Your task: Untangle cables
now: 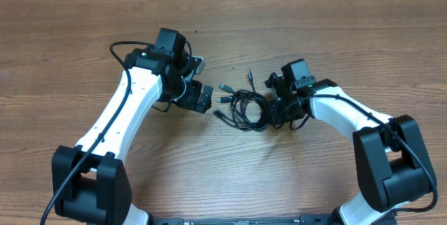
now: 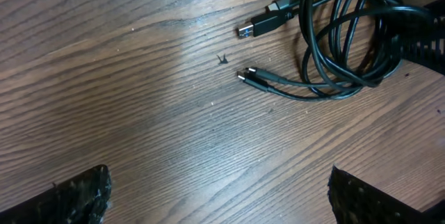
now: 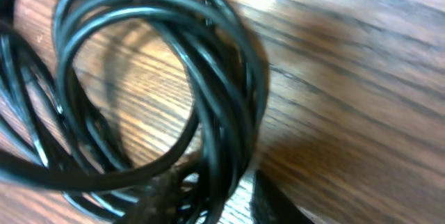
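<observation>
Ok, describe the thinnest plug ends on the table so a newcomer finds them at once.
On the wooden table, a coil of black cables lies near the middle. Several plugs poke out of it toward the left gripper; take the slim silver-tipped pair lying side by side, far thinner than the chunky plug beside them.

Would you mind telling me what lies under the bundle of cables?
Through the loops of the cables, only the bare wooden table shows. Anything directly beneath the overlapping strands is covered and cannot be seen.
</observation>
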### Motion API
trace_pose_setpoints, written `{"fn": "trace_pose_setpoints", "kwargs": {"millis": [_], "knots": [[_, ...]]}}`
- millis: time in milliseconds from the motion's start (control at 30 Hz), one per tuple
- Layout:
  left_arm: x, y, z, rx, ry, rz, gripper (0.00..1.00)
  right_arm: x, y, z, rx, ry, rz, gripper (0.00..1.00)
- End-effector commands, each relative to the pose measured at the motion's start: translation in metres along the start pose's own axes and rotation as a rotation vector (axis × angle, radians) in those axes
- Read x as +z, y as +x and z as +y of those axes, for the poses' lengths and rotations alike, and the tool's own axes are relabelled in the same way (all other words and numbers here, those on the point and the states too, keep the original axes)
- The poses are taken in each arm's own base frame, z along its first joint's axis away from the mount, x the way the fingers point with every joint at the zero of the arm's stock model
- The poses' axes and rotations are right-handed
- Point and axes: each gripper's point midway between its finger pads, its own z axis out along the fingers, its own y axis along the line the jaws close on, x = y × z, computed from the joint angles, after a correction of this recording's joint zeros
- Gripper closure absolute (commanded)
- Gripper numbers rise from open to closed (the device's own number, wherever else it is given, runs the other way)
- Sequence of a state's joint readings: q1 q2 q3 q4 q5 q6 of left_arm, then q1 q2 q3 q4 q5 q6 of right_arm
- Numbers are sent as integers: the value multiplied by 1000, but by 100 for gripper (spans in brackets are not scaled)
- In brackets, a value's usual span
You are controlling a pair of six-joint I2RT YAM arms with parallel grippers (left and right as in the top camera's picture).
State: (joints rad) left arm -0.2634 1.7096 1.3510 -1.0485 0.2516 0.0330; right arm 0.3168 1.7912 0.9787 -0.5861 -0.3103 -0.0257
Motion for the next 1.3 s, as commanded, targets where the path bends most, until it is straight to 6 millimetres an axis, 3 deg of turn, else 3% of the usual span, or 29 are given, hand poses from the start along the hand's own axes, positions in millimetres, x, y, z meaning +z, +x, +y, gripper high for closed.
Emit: {"fn": "trace_pose_setpoints", "kwargs": {"millis": [0,367,800,1067,1267], "knots": [[-1,-3,-10,12,48,-4,0,4,3,-11,-1,60,8,76],[-1,1,-14,8,66,10,0,-9,-9,-7,0,70,2,95],[-2,1,-26,7,137,9,0,-100,-85,27,-78,59,-237,96],[-3,-2,-29,9,157,-2,0,-143,-100,43,-115,52,-358,96],[-6,-17,-44,33,244,-67,0,-168,-102,53,-139,45,-425,96]]}}
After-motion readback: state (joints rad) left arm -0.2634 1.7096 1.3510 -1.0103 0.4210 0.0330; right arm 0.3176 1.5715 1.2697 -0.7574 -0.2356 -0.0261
